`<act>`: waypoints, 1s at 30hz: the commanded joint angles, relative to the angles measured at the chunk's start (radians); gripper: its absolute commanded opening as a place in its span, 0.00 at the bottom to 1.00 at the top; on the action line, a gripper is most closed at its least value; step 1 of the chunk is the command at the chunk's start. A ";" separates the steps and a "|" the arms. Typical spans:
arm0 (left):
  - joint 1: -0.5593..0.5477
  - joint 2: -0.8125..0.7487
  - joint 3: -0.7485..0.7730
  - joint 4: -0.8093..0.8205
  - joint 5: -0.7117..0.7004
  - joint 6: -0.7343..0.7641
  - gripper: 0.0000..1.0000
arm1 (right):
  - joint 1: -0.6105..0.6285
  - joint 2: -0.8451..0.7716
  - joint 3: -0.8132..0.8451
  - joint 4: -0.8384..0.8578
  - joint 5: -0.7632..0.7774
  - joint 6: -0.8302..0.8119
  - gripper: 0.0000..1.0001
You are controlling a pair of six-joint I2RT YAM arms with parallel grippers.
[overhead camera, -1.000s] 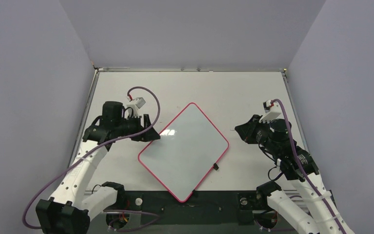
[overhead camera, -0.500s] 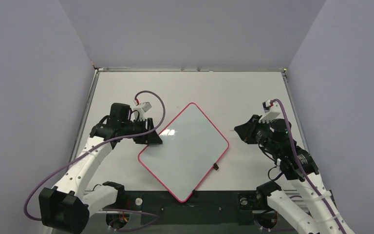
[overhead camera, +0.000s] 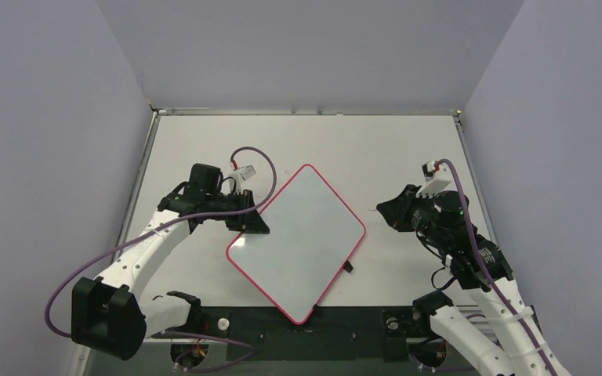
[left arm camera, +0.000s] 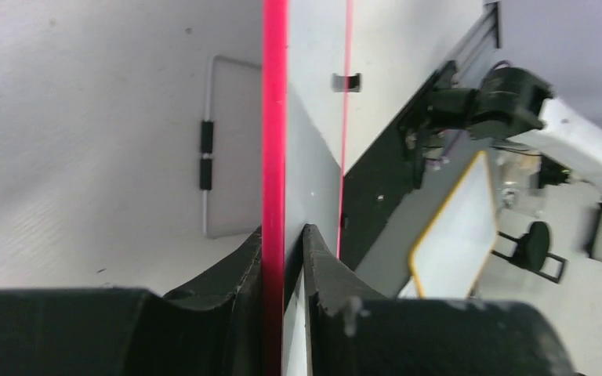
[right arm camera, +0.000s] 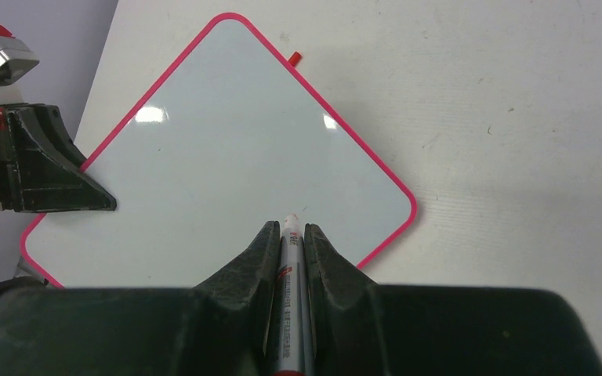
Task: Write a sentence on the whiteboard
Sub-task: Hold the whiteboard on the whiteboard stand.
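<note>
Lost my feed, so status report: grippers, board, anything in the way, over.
Left gripper clamped on the whiteboard rim. Right gripper shut on the marker, off the board. Whiteboard blank. Nothing between marker and board.

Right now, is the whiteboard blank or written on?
Blank: the whiteboard shows only glossy white and light reflections inside its red rim; no marker strokes in the top or right wrist view.

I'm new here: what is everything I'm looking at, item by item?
whiteboard: 1, white with red-pink rim, blank, mid-table
marker: 1, grey-white barrel, in right gripper
small clip-like piece: 1, black, at whiteboard's near-right edge
small bit: 1, red, on table beside whiteboard's rim
table: 1, grey-white, under everything
walls: 3, pale purple-grey, around table
left gripper: 1, black, clamped on whiteboard's far-left edge
right gripper: 1, black, shut on marker, right of whiteboard
</note>
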 commanded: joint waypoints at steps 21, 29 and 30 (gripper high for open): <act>-0.147 0.375 0.461 -0.200 -0.192 0.322 0.00 | 0.004 -0.035 -0.084 0.200 -0.127 0.024 0.00; -0.162 0.332 0.398 -0.103 -0.268 0.312 0.00 | 0.022 -0.143 -0.209 0.451 -0.214 0.108 0.00; -0.163 0.329 0.394 -0.098 -0.279 0.310 0.00 | 0.024 -0.149 -0.221 0.511 -0.228 0.116 0.00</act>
